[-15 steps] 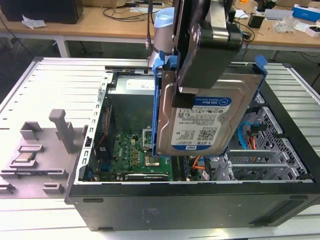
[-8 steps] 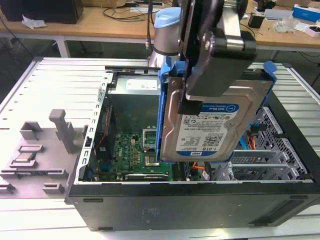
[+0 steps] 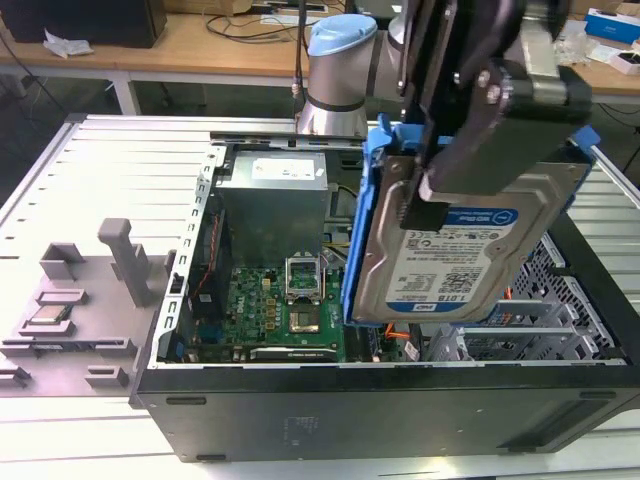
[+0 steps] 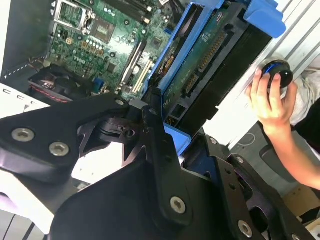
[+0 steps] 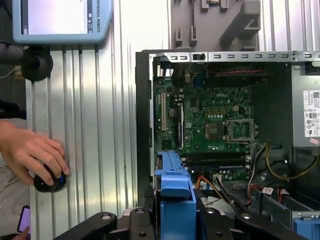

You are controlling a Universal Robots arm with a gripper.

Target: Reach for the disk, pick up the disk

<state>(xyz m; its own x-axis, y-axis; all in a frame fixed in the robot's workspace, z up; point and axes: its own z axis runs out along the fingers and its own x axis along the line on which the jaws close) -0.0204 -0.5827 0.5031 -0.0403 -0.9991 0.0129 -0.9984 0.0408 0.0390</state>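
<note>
My claw [image 3: 440, 190] is pinching the disk [image 3: 460, 260], which hangs lifted above the open computer case [image 3: 380, 410], clear of the drive bay [image 3: 540, 320] at the exterior view's right. In the exterior view the labelled face tilts toward the camera, the blue side rails [image 3: 362, 240] framing the silver body; this slant suits a grip taken on the upper edge, letting the drive hang below the fingers. In the second wrist view the disk [image 4: 210, 65] shows its circuit-board underside, and my claw [image 4: 160, 130] closes on the rail end. In the first wrist view the blue rail [image 5: 172, 185] rises edge-on between the black linkages, above the motherboard [image 5: 210, 120]. Exactly where the fingertips bear is hard to make out; it appears to be the rail and the drive's top edge. A person's hand [image 5: 30, 155] rests on a round knob [image 5: 50, 180] on the slatted table [image 5: 100, 125], beside the case. A small chip [image 3: 50, 315] sits on the grey fixture tray [image 3: 100, 340] at the exterior view's left, well apart from the work.
</note>
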